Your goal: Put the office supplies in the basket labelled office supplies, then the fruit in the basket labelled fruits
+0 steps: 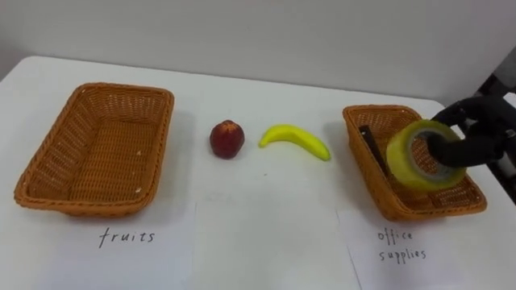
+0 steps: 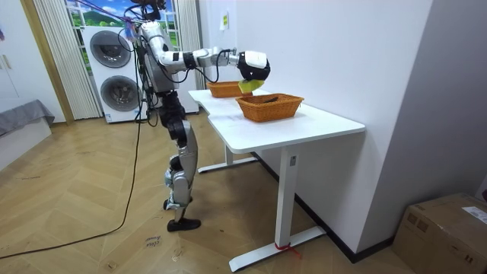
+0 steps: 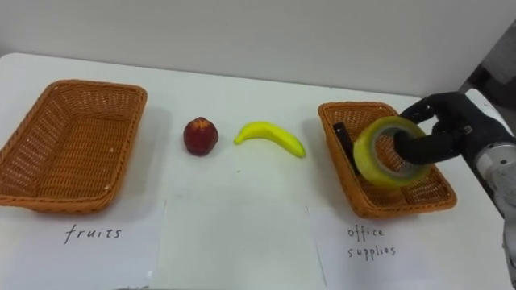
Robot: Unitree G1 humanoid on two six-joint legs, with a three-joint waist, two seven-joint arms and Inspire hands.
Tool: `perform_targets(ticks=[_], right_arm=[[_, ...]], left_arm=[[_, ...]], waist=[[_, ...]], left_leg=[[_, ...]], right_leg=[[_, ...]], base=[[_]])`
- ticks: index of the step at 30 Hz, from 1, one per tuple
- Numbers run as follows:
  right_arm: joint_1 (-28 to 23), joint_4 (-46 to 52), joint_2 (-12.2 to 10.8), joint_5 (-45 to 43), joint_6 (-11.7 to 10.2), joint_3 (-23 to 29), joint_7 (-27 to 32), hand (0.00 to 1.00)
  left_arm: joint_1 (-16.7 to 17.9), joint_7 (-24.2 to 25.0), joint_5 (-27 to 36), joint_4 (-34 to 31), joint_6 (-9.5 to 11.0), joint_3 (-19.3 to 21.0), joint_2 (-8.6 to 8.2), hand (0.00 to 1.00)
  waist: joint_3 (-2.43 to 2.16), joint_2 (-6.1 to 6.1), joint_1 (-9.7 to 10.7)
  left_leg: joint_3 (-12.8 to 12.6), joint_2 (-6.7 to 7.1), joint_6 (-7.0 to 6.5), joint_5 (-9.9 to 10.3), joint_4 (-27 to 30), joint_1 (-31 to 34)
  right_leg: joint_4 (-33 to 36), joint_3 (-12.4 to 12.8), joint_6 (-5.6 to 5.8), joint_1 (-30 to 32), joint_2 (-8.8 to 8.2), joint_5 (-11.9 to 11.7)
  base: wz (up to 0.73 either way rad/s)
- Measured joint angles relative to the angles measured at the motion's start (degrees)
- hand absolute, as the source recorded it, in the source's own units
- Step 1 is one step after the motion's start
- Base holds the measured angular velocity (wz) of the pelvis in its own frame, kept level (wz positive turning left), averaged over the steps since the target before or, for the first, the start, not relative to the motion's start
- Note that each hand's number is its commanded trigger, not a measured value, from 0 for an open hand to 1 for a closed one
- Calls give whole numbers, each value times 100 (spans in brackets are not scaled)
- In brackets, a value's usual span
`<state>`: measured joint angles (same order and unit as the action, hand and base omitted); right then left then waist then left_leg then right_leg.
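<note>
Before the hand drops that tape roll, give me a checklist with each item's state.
1. Grip: right hand curled through the tape roll: ok.
2. Roll held over the office supplies basket: ok.
3. Landing spot under the roll free: cannot tell; a dark object lies along the basket's left side.
4. Fruit sorted: not ok; red fruit and banana lie on the table.
5. Fruits basket ready to receive: ok.
</note>
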<state>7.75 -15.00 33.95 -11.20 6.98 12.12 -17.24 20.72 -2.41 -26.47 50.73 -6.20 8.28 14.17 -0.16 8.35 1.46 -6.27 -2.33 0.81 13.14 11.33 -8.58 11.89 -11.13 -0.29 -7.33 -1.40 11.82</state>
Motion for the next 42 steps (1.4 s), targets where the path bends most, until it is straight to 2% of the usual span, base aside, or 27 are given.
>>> perform_targets(ticks=[4, 16, 17, 18, 19, 24, 31, 42], right_arm=[[0, -10, 0, -36, 6, 17, -3, 100], [-1, -218, 0, 21, 5, 27, -17, 100], [-2, -239, -1, 19, 6, 26, -19, 59], [-2, -243, -1, 15, 6, 27, -20, 40], [-4, -244, -1, 14, 6, 26, -21, 0], [-4, -244, -1, 13, 5, 24, -34, 0], [-5, -252, 0, 5, 2, 24, -49, 0], [-5, -249, 0, -36, 2, 27, -49, 0]], left_arm=[[3, 7, 0, 1, -9, 22, -5, 0], [5, 94, 116, -4, -8, 16, -20, 0], [-6, 100, 118, -4, -8, 16, -19, 0], [-27, 120, 126, -4, -7, 16, -15, 0], [-28, 150, 129, -4, -7, 16, -3, 0], [-56, 171, 150, -4, 28, 16, 0, 0], [-95, 188, 217, -4, 34, 17, 11, 0], [-109, 191, 216, -5, 32, 21, 10, 0]], waist=[[21, -47, -20], [11, -13, -19], [14, -18, -19], [20, -30, -15], [27, -41, -14], [37, -59, -38], [18, -40, -31], [16, -38, -34]], left_leg=[[-41, -3, 0, 0, -2, 1], [-109, -8, 0, 1, 16, -12], [-110, -8, 0, 2, 17, -15], [-110, -8, 1, 3, 18, -22], [-111, -8, 2, 5, 18, -31], [-149, -15, 6, 11, -3, -71], [-157, -18, 6, 12, 2, -84], [-156, -18, 7, 12, 0, -85]], right_leg=[[-1, 14, 0, 25, 1, 0], [14, 36, 1, 25, -6, 0], [17, 37, 1, 26, -7, -1], [27, 40, 1, 26, -8, 0], [42, 44, 1, 27, -8, 0], [83, 99, -1, 42, 1, 3], [90, 117, -2, 36, 8, 2], [91, 116, -2, 34, 6, 2]], base=[[-5], [-2], [0], [0], [0], [-4], [-1], [0]])
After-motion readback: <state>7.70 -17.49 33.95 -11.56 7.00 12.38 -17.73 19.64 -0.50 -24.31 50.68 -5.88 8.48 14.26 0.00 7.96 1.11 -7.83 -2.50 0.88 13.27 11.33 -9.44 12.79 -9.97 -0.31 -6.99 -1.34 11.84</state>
